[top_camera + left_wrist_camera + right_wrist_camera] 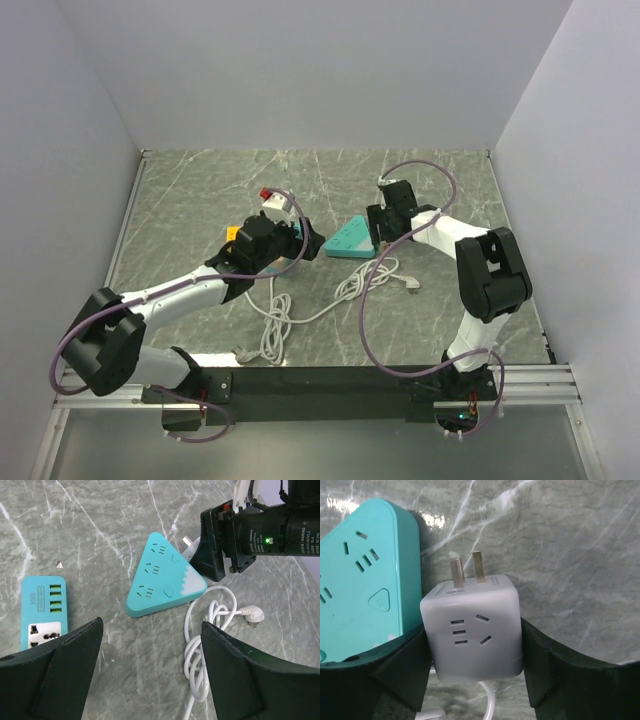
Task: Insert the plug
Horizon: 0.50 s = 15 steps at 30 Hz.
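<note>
My right gripper (472, 650) is closing on a white cube plug adapter (472, 630) whose two metal prongs (467, 570) point away, just right of the teal triangular power strip (362, 575). The strip lies flat at mid table (348, 239) and shows in the left wrist view (160, 577) with its sockets up. My right gripper (384, 222) is at the strip's right edge. My left gripper (152, 670) is open and empty above the table, left of the strip (300, 243). A white cable (210, 625) with a loose plug (252, 616) lies coiled beside the strip.
A blue USB power strip (44, 611) lies to the left. A white camera mount with a red part sits on my left gripper. The white cable (300, 310) trails toward the near edge. Grey walls enclose the table.
</note>
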### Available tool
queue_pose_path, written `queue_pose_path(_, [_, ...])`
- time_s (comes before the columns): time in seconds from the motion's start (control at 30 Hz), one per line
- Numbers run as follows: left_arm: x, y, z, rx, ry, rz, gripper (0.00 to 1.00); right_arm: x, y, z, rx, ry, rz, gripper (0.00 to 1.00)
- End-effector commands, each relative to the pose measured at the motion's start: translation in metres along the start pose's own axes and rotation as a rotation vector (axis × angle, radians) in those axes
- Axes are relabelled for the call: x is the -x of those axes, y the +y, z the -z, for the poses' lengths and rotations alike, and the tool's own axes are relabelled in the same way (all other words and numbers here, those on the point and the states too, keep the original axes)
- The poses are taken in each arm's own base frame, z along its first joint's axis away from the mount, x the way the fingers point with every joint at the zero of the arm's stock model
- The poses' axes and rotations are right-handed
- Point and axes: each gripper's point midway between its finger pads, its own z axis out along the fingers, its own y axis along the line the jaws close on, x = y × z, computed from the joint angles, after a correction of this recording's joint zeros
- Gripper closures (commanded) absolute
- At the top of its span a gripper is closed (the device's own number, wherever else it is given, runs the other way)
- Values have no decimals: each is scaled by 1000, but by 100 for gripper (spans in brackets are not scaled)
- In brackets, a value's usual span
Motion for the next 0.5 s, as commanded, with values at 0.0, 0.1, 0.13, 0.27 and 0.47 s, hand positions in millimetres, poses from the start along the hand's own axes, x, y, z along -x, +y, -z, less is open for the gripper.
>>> queue_pose_path(0.0, [20,-7,7,-40,-63,-9,15,14,2,2,24,-9,29,29])
queue_pose_path(0.1, [22,-6,9,-46,-72,-12,15,21,2,2,25,-29,46,47])
queue_pose_path(0.13, [25,-6,12,-48,-83,-11,15,18,2,3,31,-34,61,53])
queue_pose_path(0.27, [34,-4,20,-99,-98,12,15,46,4,47,75,-190,113,60])
queue_pose_path(0.47, [45,-19,40,-242,-120,-23,15,67,33,140,293,-390,214,62])
